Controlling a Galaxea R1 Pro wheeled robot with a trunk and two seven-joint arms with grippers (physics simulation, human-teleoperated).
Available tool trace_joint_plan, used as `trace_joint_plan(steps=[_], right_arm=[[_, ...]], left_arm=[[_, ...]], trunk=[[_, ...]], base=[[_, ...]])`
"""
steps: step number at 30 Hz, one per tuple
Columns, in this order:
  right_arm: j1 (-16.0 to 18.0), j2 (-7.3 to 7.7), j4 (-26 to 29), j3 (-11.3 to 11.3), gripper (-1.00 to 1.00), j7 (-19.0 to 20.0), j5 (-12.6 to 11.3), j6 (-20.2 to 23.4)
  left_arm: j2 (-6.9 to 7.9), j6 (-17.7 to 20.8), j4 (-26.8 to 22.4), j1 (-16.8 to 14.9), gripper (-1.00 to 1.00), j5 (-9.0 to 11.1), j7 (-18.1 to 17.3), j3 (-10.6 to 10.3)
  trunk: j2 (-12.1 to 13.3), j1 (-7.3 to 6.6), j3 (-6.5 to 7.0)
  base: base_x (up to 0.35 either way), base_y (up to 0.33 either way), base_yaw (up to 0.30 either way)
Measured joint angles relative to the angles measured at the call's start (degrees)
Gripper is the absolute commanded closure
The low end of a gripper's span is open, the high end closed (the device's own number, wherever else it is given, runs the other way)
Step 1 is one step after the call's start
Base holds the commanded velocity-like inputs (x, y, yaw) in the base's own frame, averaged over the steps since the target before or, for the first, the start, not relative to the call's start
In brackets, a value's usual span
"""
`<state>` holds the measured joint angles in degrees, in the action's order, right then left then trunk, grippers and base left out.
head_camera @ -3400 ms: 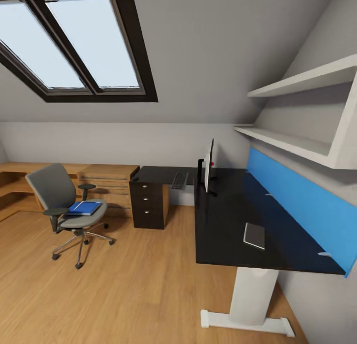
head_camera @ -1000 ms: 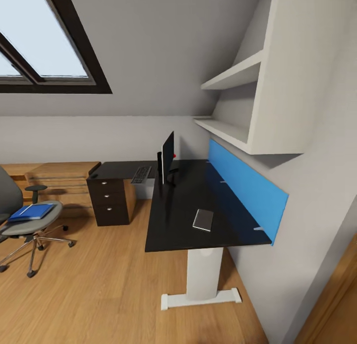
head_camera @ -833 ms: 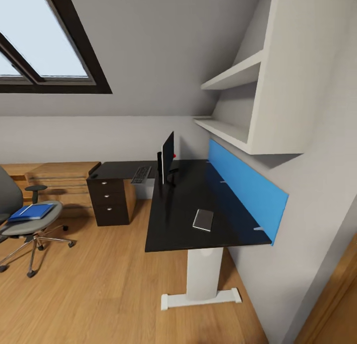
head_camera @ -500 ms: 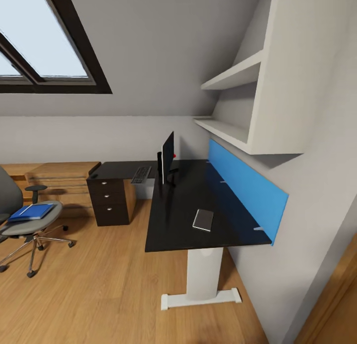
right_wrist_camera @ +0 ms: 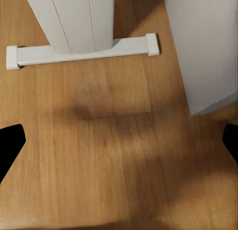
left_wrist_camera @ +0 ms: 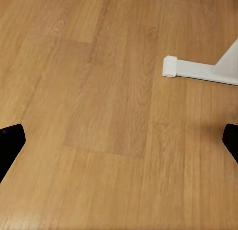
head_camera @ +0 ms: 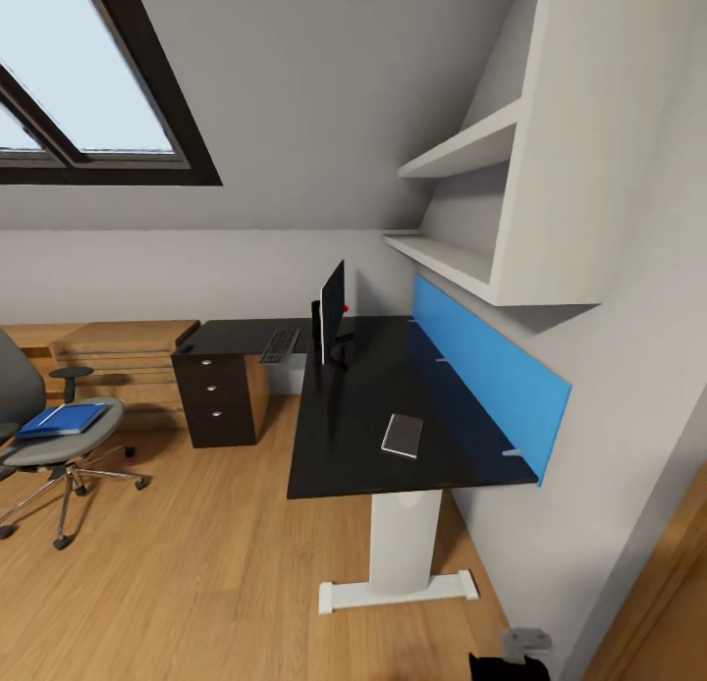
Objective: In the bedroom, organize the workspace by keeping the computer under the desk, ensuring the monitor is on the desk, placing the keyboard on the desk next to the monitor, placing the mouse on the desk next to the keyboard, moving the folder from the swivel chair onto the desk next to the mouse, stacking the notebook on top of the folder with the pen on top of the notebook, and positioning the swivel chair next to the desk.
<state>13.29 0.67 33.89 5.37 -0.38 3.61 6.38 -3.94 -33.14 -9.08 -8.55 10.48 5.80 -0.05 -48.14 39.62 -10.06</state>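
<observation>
You're looking at attic room: grey sloped ceiling (head_camera: pixel 324 92), dark-framed skylight (head_camera: pixel 88 102) bright with daylight up left. White wall shelves (head_camera: pixel 471 210) on right wall. Light wooden floor (head_camera: pixel 196 583) all over, grain clear in both wrist views. Low wooden shelving (head_camera: pixel 118 352) along far wall. Sliver of wooden door (head_camera: pixel 668 583) at right edge.

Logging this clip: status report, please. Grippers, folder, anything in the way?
Both grippers open, empty, over bare floor. Folder lies on swivel chair, away from desk. Notebook on desk. Open floor between chair and desk.
</observation>
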Motion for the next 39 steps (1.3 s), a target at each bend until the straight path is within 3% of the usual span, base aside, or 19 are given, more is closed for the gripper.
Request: trace_joint_plan(steps=[6, 12, 18, 22, 28, 39], right_arm=[[1.95, -0.03, 7.1, 0.05, -1.0, -0.05, -0.03, 9.01], [10.05, -0.55, 9.05, 0.04, -1.0, -0.23, -0.11, 14.92], [16.82, -5.0, 9.51, -0.18, -1.0, -0.44, -0.05, 21.92], [19.74, -7.01, 9.74, -0.24, -1.0, -0.85, 0.13, 23.68], [20.91, -7.92, 10.76, -0.34, -1.0, -1.14, 0.21, 22.61], [21.21, -7.92, 11.21, -2.57, -1.0, -1.23, 0.29, 13.75]], left_arm=[[0.0, 0.0, 0.0, -0.01, -1.0, 0.0, 0.0, 0.0], [0.0, -0.05, 0.0, -0.01, -1.0, 0.0, 0.0, 0.06], [0.09, -0.06, 0.01, 0.01, -1.0, 0.04, 0.01, 0.14], [0.15, -0.08, 0.01, -0.01, -1.0, 0.06, 0.02, 0.15], [0.15, -0.1, 0.0, -0.02, -1.0, 0.03, -0.04, 0.13], [0.15, -0.01, 0.0, 0.0, -1.0, 0.01, -0.16, 0.04]], trunk=[[0.0, 0.0, 0.0], [0.0, 0.0, 0.0], [0.0, 0.0, 0.01], [0.0, 0.0, 0.0], [0.0, -0.01, 0.0], [-0.01, -0.02, 0.0]], base=[[0.0, 0.0, 0.0], [0.0, 0.0, 0.0], [0.0, 0.0, 0.0], [0.0, 0.0, 0.0], [0.018, 0.013, 0.0], [0.21, 0.099, 0.0]])
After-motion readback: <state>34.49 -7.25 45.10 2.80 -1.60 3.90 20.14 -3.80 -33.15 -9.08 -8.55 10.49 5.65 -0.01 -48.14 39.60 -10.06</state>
